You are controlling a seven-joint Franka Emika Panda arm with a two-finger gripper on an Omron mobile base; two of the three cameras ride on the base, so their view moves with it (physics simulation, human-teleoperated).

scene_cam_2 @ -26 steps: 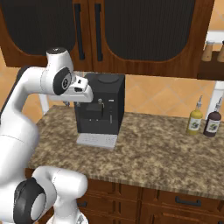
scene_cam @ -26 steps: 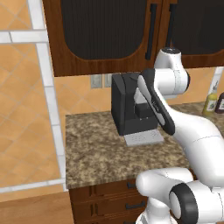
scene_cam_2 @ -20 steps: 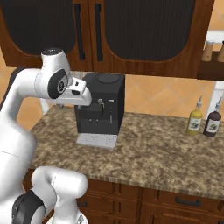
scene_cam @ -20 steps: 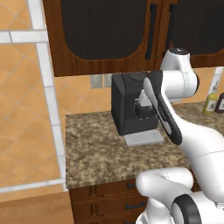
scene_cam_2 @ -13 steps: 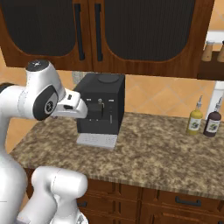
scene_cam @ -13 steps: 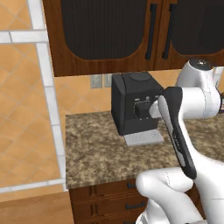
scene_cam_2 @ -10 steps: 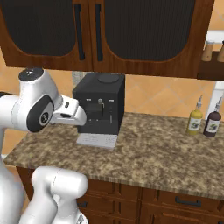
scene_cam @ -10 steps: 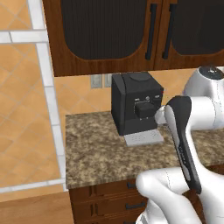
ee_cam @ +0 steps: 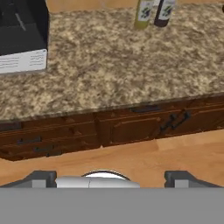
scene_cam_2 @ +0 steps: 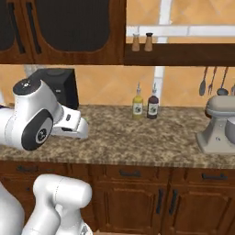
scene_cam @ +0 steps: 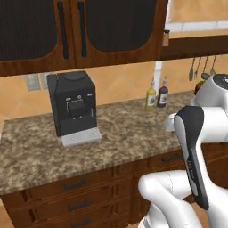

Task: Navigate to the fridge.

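A: What do you have in front of the base?

B: You are facing a granite counter (scene_cam: 124, 129) with dark wood drawers under it. On its left part stands a black coffee machine (scene_cam: 72, 107) on a pale drip tray. Further right, against the orange wall, 2 bottles stand just beside each other: a yellow one (scene_cam: 151, 96) and a dark red one (scene_cam: 163, 94).

A: And what is further to the right?

B: In the right base view you see a grey stand mixer (scene_cam_2: 218, 125) on the counter, and some utensils (scene_cam_2: 212, 85) hanging on the wall above it. A dark shelf (scene_cam_2: 179, 54) carries 2 small shakers (scene_cam_2: 141, 42). Dark upper cabinets (scene_cam: 75, 33) with long black handles hang over the coffee machine.

A: Where is the fridge?

B: You cannot locate it from these pictures; the stretch before you is counter and cabinets.

A: What about the hand?

B: The hand (ee_cam: 110, 178) looks down over the counter edge to the wooden floor (ee_cam: 131, 157). Its 2 fingertips (ee_cam: 41, 178) rise well apart at the bottom of the hand view, so it is released, with nothing between them.
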